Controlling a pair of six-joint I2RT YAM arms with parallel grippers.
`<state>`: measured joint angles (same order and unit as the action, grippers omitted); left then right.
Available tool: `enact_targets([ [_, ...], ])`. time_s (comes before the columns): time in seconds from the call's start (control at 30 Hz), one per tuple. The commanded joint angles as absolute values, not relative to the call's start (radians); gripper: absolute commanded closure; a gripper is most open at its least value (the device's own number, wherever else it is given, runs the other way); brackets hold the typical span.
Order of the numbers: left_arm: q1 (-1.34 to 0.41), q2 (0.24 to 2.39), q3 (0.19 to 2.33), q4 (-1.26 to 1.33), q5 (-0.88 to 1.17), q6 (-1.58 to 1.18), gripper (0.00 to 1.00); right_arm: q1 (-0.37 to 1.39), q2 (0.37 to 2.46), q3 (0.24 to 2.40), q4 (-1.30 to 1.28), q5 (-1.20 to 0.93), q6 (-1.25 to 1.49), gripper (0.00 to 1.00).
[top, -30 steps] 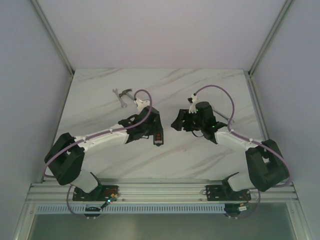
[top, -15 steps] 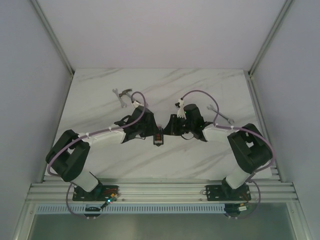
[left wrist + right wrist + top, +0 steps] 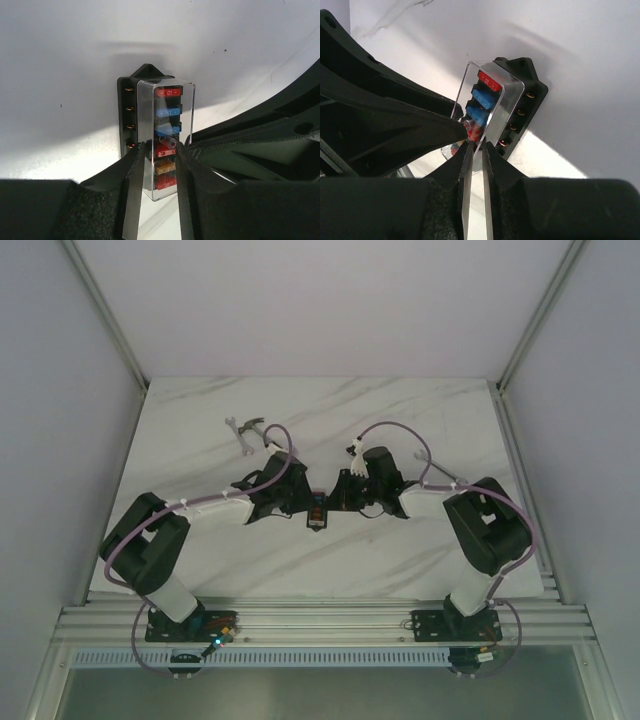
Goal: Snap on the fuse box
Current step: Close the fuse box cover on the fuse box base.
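Both tools are on one part: left gripper [image 3: 159, 150] is closed down onto the fuse box [image 3: 167, 107], one finger on each long side of its clear cover [image 3: 172, 125], with the near end of the cover between the tips. The right gripper [image 3: 476, 147] comes from the opposite side, jaws only a thin slit apart, nipping the near edge of that same cover; the pads are in shadow, so the exact contact is hard to judge. The fuse box sits straight ahead of both sets of fingertips, black base with brass terminals down its side and red, blue and orange fuses in a row under the cover. From above, the grippers meet tip to tip with the box between them. I cannot tell whether it rests on the table [image 3: 400, 420] or is lifted off it. The surface under the tools is white marble-look with grey veins. Plain grey walls stand on three sides with metal corner posts, and an aluminium rail [image 3: 320, 620] runs behind the arms at their bases. Small metal tools [image 3: 245, 430] lie beyond and left of the left gripper, well apart. Purple cables [image 3: 285, 440] loop over both wrists. From above, most of the box shows between the grippers, with its dark base and fuses in view. In each wrist view the other arm's black body fills one side, and the fingers cut off the lowest fuses.
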<state>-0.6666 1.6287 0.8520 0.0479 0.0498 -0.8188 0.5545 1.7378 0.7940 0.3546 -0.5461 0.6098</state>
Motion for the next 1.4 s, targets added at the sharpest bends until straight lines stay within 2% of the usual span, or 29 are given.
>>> enact_targets([
  [0.0,-0.685,1.699,0.787,0.045,0.106,-0.839,0.65,0.589,1.809,0.810,0.243,-0.487,0.561,0.83],
  [0.23,-0.679,1.695,0.640,0.160,0.212,-0.920,0.68,0.615,1.813,0.841,0.210,-0.438,0.549,0.83],
  [0.43,-0.678,1.631,0.571,0.205,0.245,-0.963,0.68,0.616,1.777,0.884,0.176,-0.433,0.516,0.80],
  [0.73,-0.618,1.441,0.614,0.193,0.165,-0.922,0.55,0.612,1.683,0.924,0.160,-0.408,0.526,0.68],
  [0.9,-0.572,1.465,0.673,0.193,0.148,-0.871,0.50,0.600,1.687,0.939,0.173,-0.384,0.552,0.67],
  [1.03,-0.554,1.552,0.737,0.193,0.146,-0.835,0.50,0.596,1.723,0.960,0.177,-0.383,0.563,0.67],
  [1.17,-0.549,1.641,0.786,0.195,0.173,-0.819,0.52,0.596,1.758,0.975,0.180,-0.387,0.569,0.69],
  [1.37,-0.552,1.717,0.780,0.197,0.212,-0.835,0.64,0.597,1.816,1.000,0.144,-0.409,0.557,0.74],
])
